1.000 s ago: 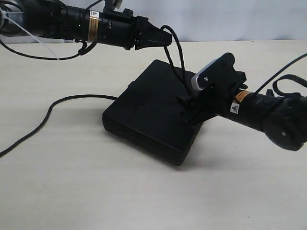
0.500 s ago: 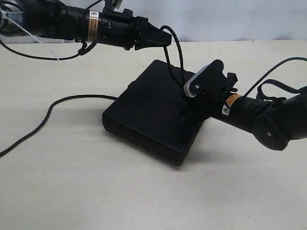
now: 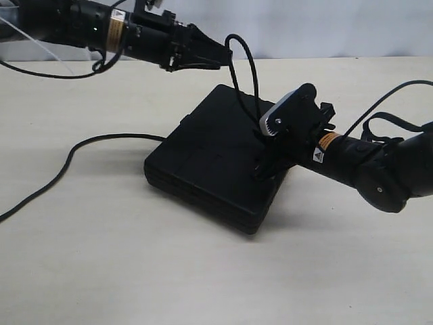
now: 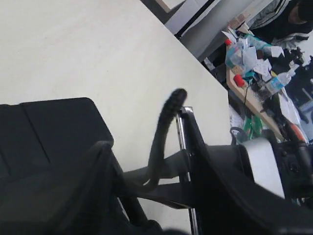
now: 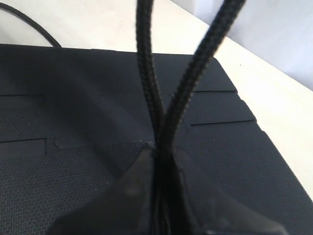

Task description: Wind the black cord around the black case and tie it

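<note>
The black case (image 3: 203,156) lies flat in the middle of the table. The black cord (image 3: 252,74) rises from its top in a tall loop, and its long tail (image 3: 67,162) trails off over the table to the left. My right gripper (image 3: 264,145) is low on the case top, shut on two cord strands (image 5: 146,73) that cross just above its tips (image 5: 161,161). My left gripper (image 3: 222,55) hovers by the top of the loop. Its jaws stand apart, with the cord (image 4: 164,127) loose between them (image 4: 149,156) above the case (image 4: 54,127).
The right arm's glossy cable (image 3: 392,95) arcs above the table at the right. A thin white zip tie (image 3: 57,54) hangs from the left arm. The table's far edge (image 4: 195,54) runs past a cluttered desk (image 4: 264,54) beyond it.
The right gripper came down on the case and shut on the cord strands. The left gripper let go of the loop's top, opened and drew back a little to the left.
</note>
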Action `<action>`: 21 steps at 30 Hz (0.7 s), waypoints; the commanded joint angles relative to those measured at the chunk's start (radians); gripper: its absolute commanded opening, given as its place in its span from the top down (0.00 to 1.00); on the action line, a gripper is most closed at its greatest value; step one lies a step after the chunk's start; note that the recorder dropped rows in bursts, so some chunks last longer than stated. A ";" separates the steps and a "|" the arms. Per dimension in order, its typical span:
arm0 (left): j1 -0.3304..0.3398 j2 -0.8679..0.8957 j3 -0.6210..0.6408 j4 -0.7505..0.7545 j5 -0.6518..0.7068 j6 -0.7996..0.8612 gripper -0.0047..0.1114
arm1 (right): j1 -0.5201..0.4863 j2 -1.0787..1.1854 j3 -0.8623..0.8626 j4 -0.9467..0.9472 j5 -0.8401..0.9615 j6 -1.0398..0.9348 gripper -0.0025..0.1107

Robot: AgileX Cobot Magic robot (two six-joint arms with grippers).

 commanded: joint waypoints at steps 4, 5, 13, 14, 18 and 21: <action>0.202 -0.026 -0.035 0.013 -0.059 -0.138 0.56 | 0.001 0.000 -0.003 -0.004 -0.020 0.011 0.94; 0.225 -0.034 -0.033 0.013 -0.059 -0.138 0.56 | 0.001 0.000 -0.003 -0.004 -0.020 0.011 0.94; 0.276 -0.074 -0.017 0.013 -0.059 -0.038 0.67 | 0.001 0.000 -0.003 -0.004 -0.020 0.011 0.94; 0.276 -0.083 -0.017 0.013 -0.059 0.024 0.72 | 0.001 0.000 -0.003 -0.004 -0.020 0.011 0.94; 0.267 -0.123 -0.017 0.013 -0.059 0.214 0.92 | 0.001 0.000 -0.003 -0.004 -0.017 0.011 0.94; 0.253 -0.167 -0.017 0.013 -0.045 0.304 0.96 | 0.001 0.000 -0.003 -0.004 -0.017 0.011 0.94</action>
